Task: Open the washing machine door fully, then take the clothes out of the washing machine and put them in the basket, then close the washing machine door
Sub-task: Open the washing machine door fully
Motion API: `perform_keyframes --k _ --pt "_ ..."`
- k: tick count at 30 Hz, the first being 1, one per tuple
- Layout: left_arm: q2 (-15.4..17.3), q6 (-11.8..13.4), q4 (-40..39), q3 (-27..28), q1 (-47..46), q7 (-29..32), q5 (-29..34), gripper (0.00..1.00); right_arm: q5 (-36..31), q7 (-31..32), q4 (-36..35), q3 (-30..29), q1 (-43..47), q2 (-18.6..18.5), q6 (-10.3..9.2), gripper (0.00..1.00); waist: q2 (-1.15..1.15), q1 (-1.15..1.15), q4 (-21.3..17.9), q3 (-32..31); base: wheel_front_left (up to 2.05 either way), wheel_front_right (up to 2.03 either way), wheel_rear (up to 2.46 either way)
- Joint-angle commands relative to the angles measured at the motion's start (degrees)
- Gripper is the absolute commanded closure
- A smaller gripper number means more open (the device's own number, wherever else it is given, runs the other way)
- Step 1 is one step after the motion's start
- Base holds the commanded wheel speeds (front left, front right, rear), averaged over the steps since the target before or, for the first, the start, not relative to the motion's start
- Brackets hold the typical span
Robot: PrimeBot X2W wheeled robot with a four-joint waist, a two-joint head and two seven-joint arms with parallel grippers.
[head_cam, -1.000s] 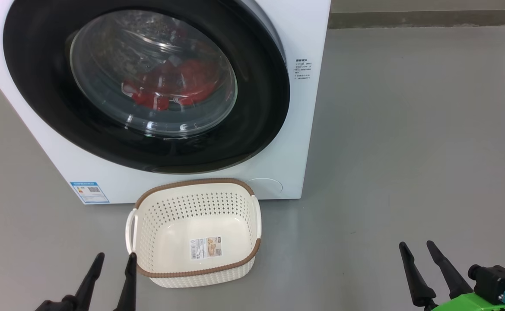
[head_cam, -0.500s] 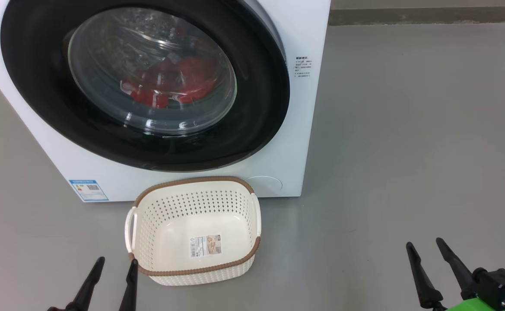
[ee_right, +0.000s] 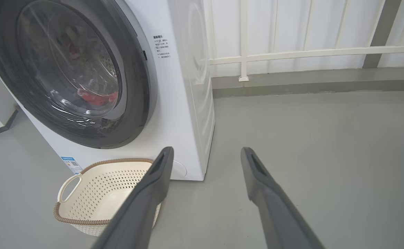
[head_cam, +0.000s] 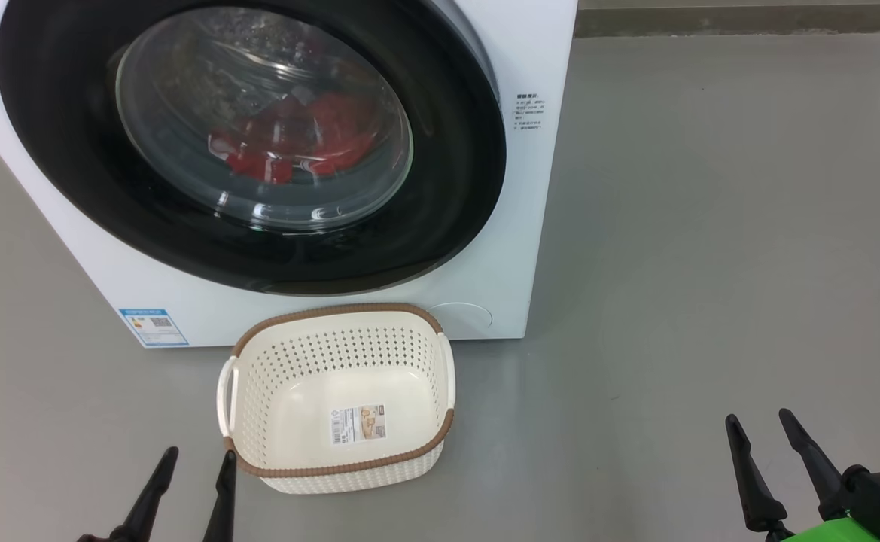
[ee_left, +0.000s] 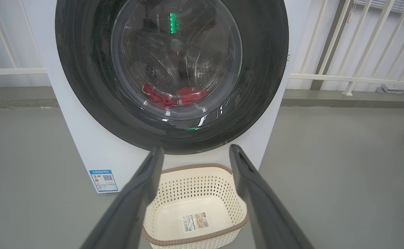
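The door [head_cam: 440, 188] looks shut on the washer [head_cam: 537, 226] front, with the red clothes [head_cam: 296, 143] behind its glass and the basket [head_cam: 334, 310] at the washer's foot. The door lies ahead of and above both claws. My left claw [head_cam: 199, 452], fingers apart, faces the washer squarely. The right claw [head_cam: 757, 415], also apart, sits past the washer's right side. I can't make out a handle or hinge, and the door's top is cut off.

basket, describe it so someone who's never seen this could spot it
Find the big white washing machine with its round black-rimmed door. On the grey floor just in front sits the basket. It is cream perforated plastic, with a brown woven-look rim and a paper label inside.
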Motion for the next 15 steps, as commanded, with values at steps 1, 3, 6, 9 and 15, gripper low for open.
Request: perform_keyframes --k 1,3,6,9,15 --pt "0.75 -0.18 -1.55 2.14 -1.98 -0.7 0.25 0.0 -0.59 -0.69 -1.56 1.02 -0.05 -0.79 0.09 0.0 0.0 0.0 0.02 0.03 0.0 0.0 0.0" --pt "0.76 -0.18 -1.61 2.08 -2.02 -0.7 0.28 0.0 -0.65 -0.69 -1.66 0.99 -0.06 -0.71 0.09 0.0 0.0 0.0 0.07 0.1 0.0 0.0 0.0" --pt "0.77 -0.18 -1.65 2.04 -2.18 -0.7 0.28 0.0 -0.67 -0.69 -1.79 1.0 -0.18 -0.5 0.09 0.0 0.0 0.0 0.17 0.22 0.0 0.0 0.0" --pt "0.72 -0.18 -1.67 2.15 -2.29 -0.7 0.29 0.0 0.43 -0.69 -1.89 1.46 -0.98 -0.39 0.09 0.71 0.0 0.0 0.13 0.38 0.0 0.0 0.0" --pt "0.49 -0.18 -2.22 2.35 -2.81 -0.7 0.51 0.0 5.38 -0.69 -3.42 2.56 -6.99 -0.09 0.09 1.0 0.0 0.0 -0.28 1.1 0.0 0.0 0.0"
